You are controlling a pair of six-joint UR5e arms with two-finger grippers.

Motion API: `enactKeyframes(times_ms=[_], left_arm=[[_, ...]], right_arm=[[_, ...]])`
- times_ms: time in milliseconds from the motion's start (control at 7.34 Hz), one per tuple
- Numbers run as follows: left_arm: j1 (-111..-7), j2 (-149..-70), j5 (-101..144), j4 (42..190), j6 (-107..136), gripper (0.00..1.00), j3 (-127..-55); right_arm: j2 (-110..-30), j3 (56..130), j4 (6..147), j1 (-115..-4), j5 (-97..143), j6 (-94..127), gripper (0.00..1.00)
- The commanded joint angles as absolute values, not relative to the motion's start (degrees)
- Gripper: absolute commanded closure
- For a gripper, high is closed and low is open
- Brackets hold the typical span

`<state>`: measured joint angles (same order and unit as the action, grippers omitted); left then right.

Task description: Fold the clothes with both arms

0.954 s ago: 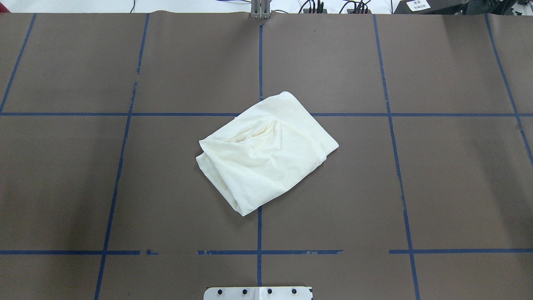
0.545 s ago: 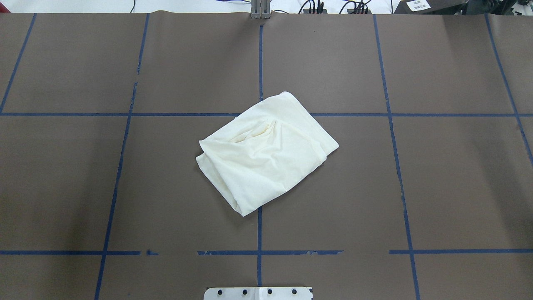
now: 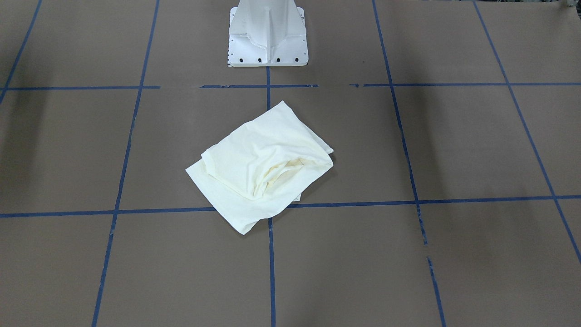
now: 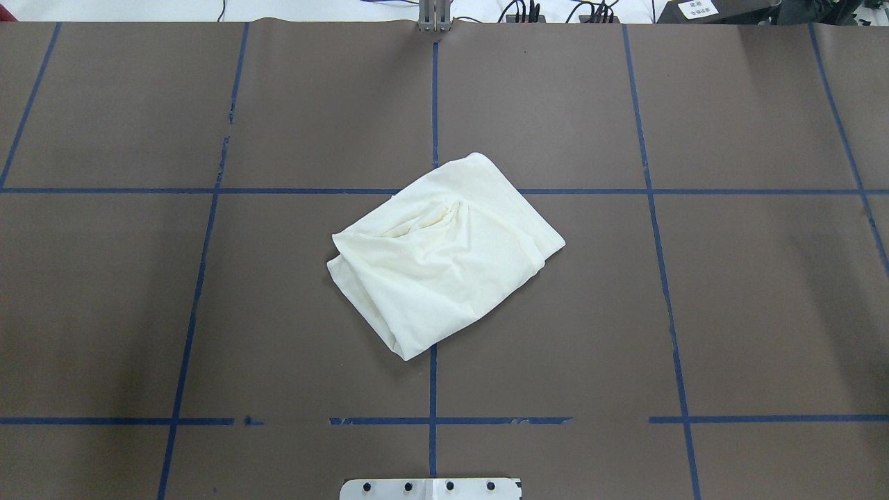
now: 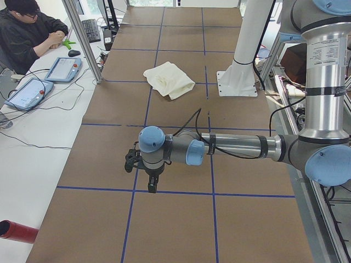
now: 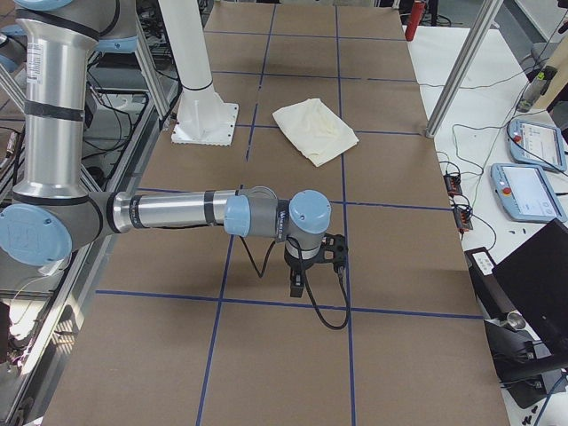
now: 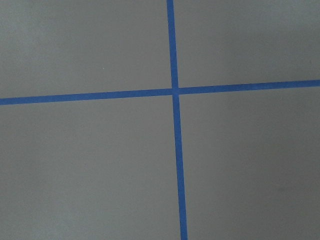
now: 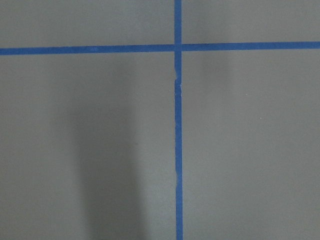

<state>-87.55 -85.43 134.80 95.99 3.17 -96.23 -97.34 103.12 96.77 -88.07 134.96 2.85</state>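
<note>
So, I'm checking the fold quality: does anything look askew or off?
The shirt lies diagonal to the blue tape lines, with a puckered, gaping fold on top and a lower layer sticking out. In the overhead view, the nearest tape line has gaps.

The shirt (image 4: 444, 257) is plain cream, the table (image 4: 729, 312) brown with a blue tape grid (image 4: 104, 190), the pedestal (image 3: 268, 32) white.

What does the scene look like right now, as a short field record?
shirt: cream, loosely folded wrinkled bundle at the centre of the table, nothing touching it
print: not visible
left gripper: above bare table, far from shirt; open or shut unclear
right gripper: above bare table toward the opposite end, far from shirt; open or shut unclear
</note>
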Motion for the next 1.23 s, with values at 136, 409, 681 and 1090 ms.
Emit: enactKeyframes(times_ms=[136, 409, 681, 1090], left_arm=[[-87.5, -85.6, 134.7, 96.0, 3.2, 0.00, -96.3], [-87.5, -85.6, 134.8, 96.0, 3.2, 0.00, -96.3], [-87.5, -85.7, 134.7, 96.0, 3.3, 0.00, -96.2], [-87.5, -85.8, 134.7, 96.0, 3.3, 0.00, -96.2]], right_arm=[[-97.2, 102.3, 92.0, -88.1, 134.8, 6.6, 0.00], [-97.1, 102.4, 92.0, -88.1, 134.8, 6.6, 0.00], [-97.0, 102.5, 92.0, -88.1, 134.8, 6.7, 0.00], [-97.0, 102.4, 92.0, -88.1, 134.8, 6.7, 0.00]])
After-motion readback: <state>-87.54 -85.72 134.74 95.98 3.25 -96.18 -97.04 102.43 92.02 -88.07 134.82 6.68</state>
